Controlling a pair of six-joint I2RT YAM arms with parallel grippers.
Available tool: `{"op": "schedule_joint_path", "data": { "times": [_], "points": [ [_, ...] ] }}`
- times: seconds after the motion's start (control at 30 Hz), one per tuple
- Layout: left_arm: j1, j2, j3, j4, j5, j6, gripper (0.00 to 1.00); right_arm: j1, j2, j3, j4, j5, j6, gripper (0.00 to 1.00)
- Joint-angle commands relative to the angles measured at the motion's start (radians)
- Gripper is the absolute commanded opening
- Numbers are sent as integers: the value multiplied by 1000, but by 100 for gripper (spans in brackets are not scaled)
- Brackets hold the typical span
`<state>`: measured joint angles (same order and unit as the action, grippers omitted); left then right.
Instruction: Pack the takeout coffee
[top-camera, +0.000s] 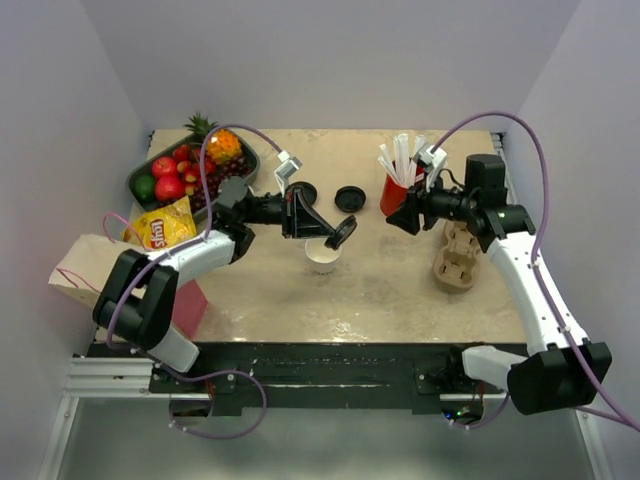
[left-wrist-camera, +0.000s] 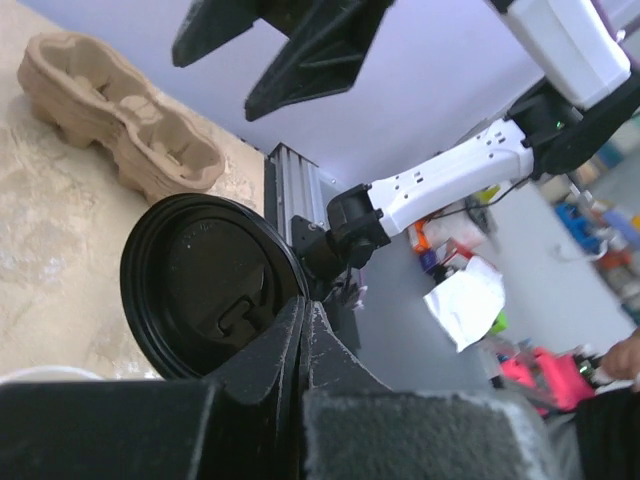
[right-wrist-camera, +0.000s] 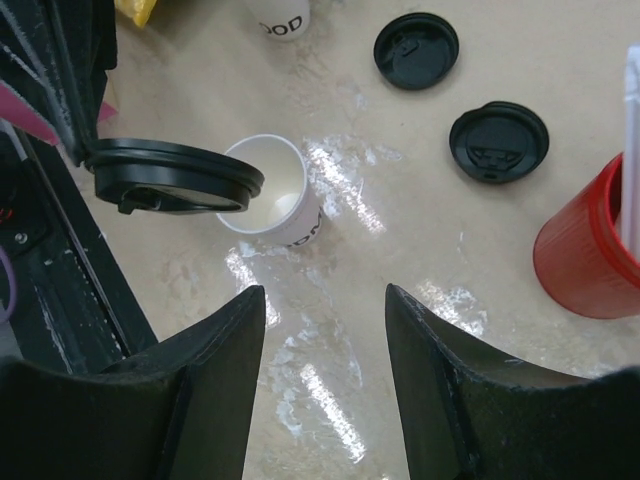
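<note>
The left gripper (left-wrist-camera: 303, 310) is pinched tight on the rim of the round black plastic lid (left-wrist-camera: 210, 285). It holds the lid tilted at the one o'clock edge of the tapered white paper cup (top-camera: 322, 256), though contact is unclear. The cup stands open on the glossy beige table (top-camera: 400, 290). The right gripper (right-wrist-camera: 325, 300) is partly open, holding nothing. Two flat spare lids (top-camera: 348, 195) lie toward the cup's twelve o'clock, and a moulded pulp carrier (top-camera: 455, 258) sits at three.

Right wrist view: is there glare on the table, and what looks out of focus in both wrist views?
Right wrist view: white glare streaks on the table beside the white cup; the open right pincer is dark and soft-edged. Left wrist view: the left pincer, shut on the black lid, is blurred near the lens; the lid is sharper.
</note>
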<state>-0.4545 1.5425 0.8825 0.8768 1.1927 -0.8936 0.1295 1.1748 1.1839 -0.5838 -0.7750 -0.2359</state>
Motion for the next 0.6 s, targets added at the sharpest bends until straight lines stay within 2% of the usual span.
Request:
{"op": "schedule_joint_path", "data": {
  "times": [0.0, 0.17, 0.37, 0.57],
  "points": [
    [39, 48, -59, 256, -28, -204, 0, 47, 0, -30, 108, -30, 46, 55],
    [66, 105, -109, 329, -41, -281, 0, 188, -15, -62, 157, 46, -37, 55],
    [85, 148, -125, 355, -47, -324, 0, 231, 49, -61, 203, 26, -26, 54],
    [119, 208, -125, 349, -42, -350, 0, 252, 137, -79, 263, 71, -68, 54]
  ]
}}
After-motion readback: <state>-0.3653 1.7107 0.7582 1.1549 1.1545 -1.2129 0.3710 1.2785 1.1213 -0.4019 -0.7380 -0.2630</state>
